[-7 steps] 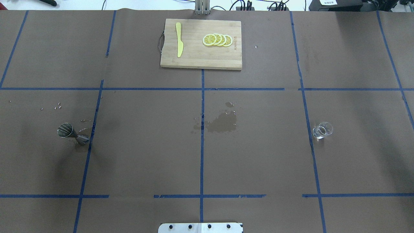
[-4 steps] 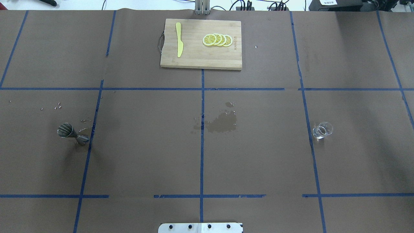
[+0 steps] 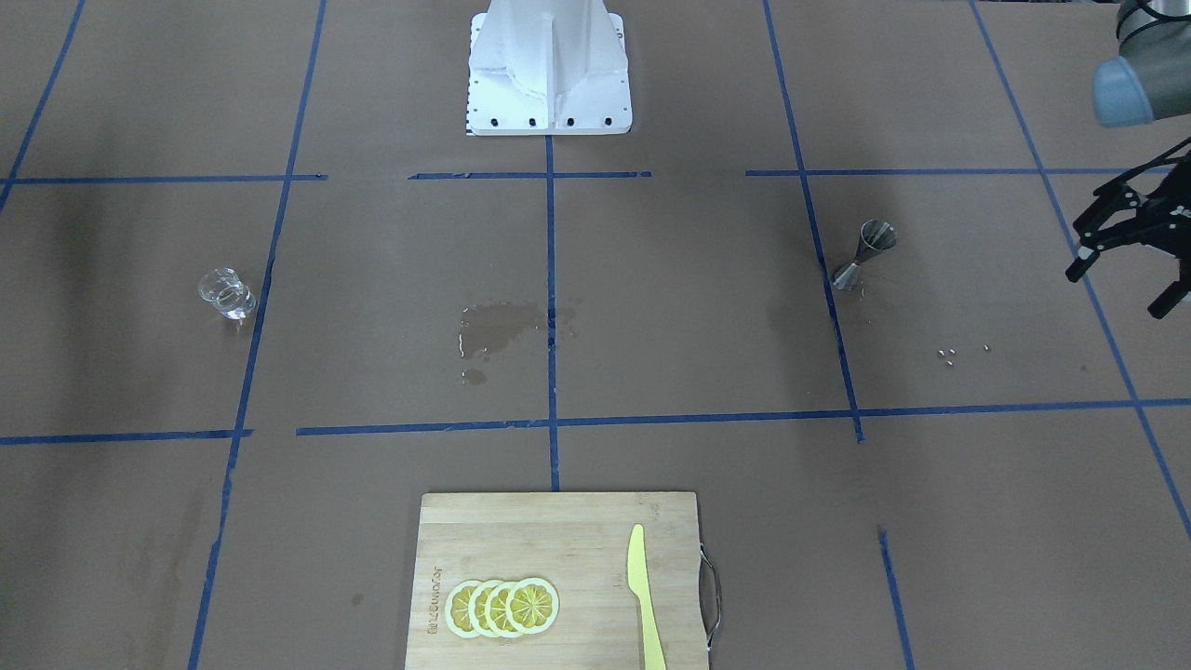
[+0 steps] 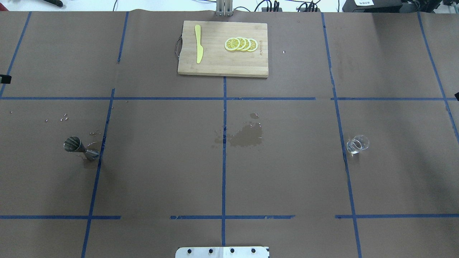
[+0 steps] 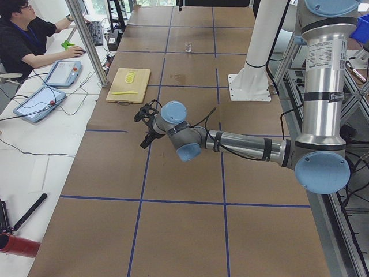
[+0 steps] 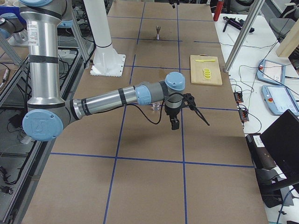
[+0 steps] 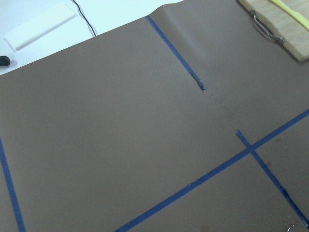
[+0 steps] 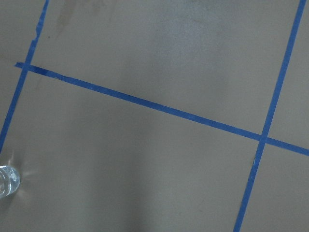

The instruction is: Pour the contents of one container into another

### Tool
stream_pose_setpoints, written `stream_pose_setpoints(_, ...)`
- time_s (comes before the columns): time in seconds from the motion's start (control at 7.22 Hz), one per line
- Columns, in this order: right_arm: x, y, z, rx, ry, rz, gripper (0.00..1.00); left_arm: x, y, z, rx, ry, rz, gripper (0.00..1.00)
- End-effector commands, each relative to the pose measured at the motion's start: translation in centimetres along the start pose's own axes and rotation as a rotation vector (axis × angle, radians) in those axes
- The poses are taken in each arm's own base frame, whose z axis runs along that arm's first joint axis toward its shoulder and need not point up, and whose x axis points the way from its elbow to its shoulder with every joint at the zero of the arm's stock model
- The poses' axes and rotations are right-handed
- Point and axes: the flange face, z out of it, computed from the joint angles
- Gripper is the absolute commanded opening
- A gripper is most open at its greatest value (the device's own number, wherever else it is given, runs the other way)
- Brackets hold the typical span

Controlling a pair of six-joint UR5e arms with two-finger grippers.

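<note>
The left tool (image 3: pixel 1115 294) hangs empty with its jaws spread over the left end of the bench (image 4: pixel 161 172), well apart from the steel jigger (image 3: pixel 865 253), which stands upright beside a tape line. The right tool (image 6: pixel 191 124) is open. It hovers near the glass cup (image 4: pixel 357 144), which stands upright on the bench's right side. This looks like the approach, with nothing grasped yet. Next, the left tool should move in to the jigger.

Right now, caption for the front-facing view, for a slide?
Pre-pour: jigger and glass cup stand apart, untouched; left gripper open at frame edge.
</note>
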Motion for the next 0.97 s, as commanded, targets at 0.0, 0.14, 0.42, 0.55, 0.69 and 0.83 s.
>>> stream_pose_setpoints(0.0,0.0,0.0,0.0,0.001,0.000,0.001,1.00,8.4,2.7,2.2,0.130,0.000,-0.126,1.00)
stream_pose_setpoints(0.14,0.1,0.1,0.1,0.002,0.000,-0.001,1.00,11.9,3.9,2.4,0.173,-0.008,-0.171,1.00)
stream_pose_setpoints(0.42,0.0,0.2,0.1,0.004,0.000,-0.003,1.00,16.2,7.2,3.9,0.278,-0.053,-0.196,1.00)
stream_pose_setpoints(0.55,0.0,0.2,0.0,0.008,0.000,-0.004,1.00,17.4,9.0,4.2,0.343,-0.089,-0.197,1.00)
stream_pose_setpoints(0.69,0.0,0.3,-0.1,0.008,0.000,-0.002,1.00,20.1,11.3,5.4,0.392,-0.114,-0.229,1.00)
stream_pose_setpoints(0.83,0.0,0.2,-0.1,0.008,0.000,-0.004,1.00,21.8,12.8,6.0,0.439,-0.138,-0.240,1.00)
